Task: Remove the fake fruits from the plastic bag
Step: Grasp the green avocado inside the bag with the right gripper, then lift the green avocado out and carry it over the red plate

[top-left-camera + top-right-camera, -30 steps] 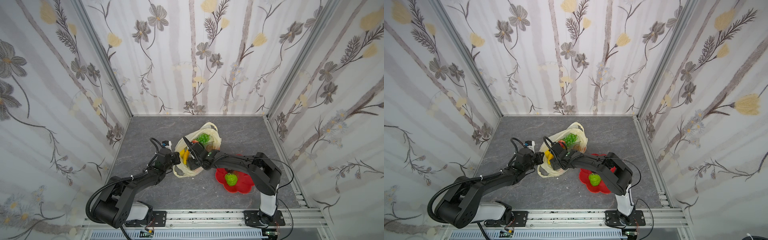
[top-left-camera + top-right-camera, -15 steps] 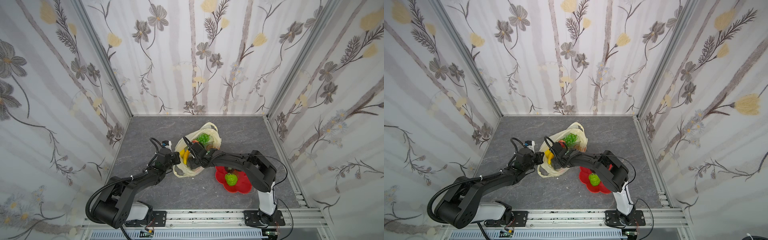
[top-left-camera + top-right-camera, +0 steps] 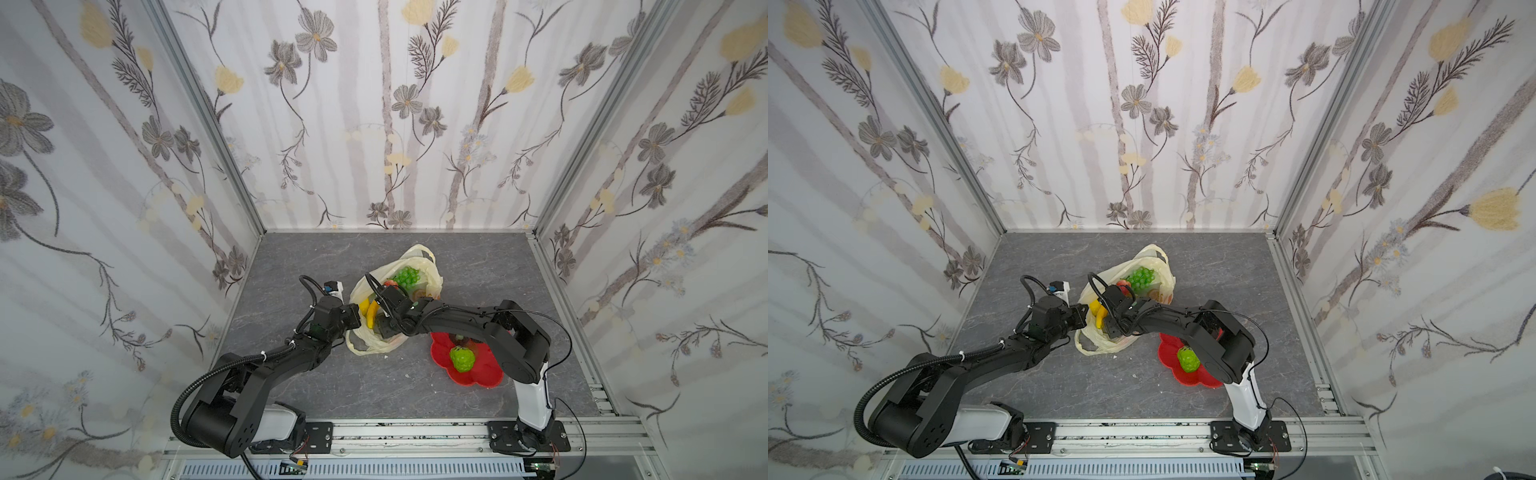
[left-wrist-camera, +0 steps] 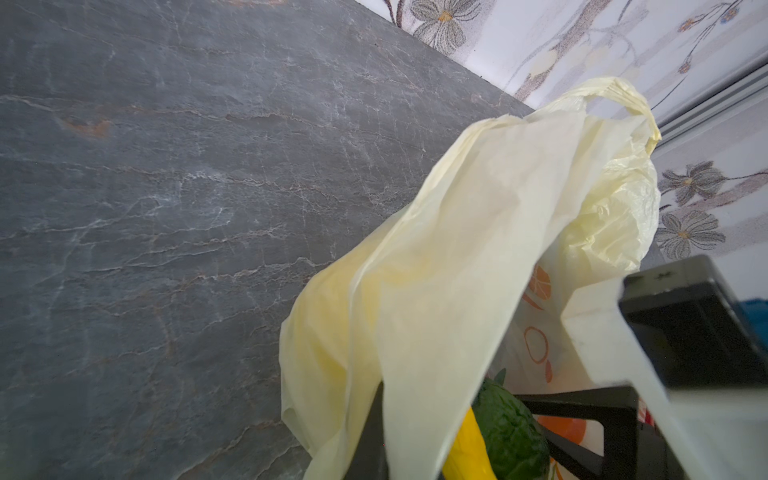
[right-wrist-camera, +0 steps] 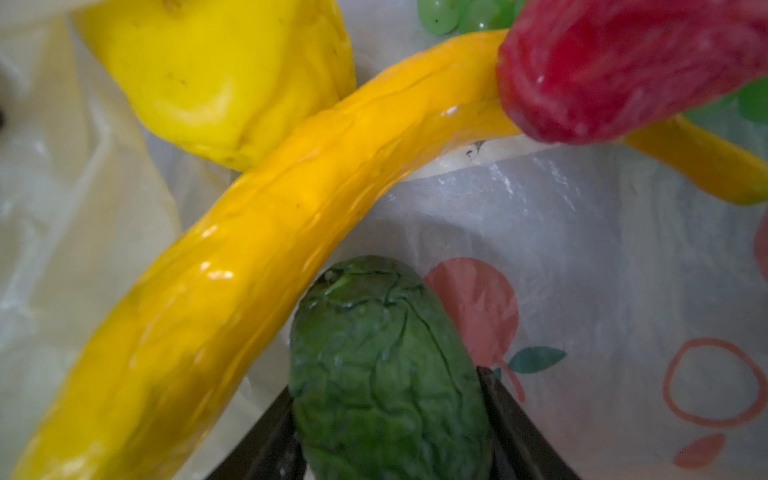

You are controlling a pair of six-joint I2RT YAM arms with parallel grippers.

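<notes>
The pale-yellow plastic bag [image 3: 430, 272] [image 3: 1160, 266] lies open mid-table. My left gripper [image 3: 355, 318] [image 3: 1081, 313] is shut on its left rim, and the bag film [image 4: 478, 228] drapes over the jaws. My right gripper [image 3: 380, 326] [image 5: 386, 436] reaches inside the bag. Its jaws press both sides of a green avocado [image 5: 386, 374] [image 4: 511, 432]. Beside it lie the banana [image 5: 270, 249] [image 3: 371, 313], a yellow fruit [image 5: 216, 75], the strawberry [image 5: 623, 70] and the grapes [image 3: 406, 276] [image 3: 1140, 277]. A bumpy green custard apple [image 3: 462, 359] [image 3: 1188, 360] sits outside the bag.
A red flower-shaped plate [image 3: 484, 376] [image 3: 1210, 380] lies right of the bag under my right arm and carries the custard apple. Patterned walls close in the grey table on three sides, with a metal rail along the front edge.
The right gripper's jaws have closed in on the avocado inside the bag. The left gripper has kept its hold on the bag's rim.
</notes>
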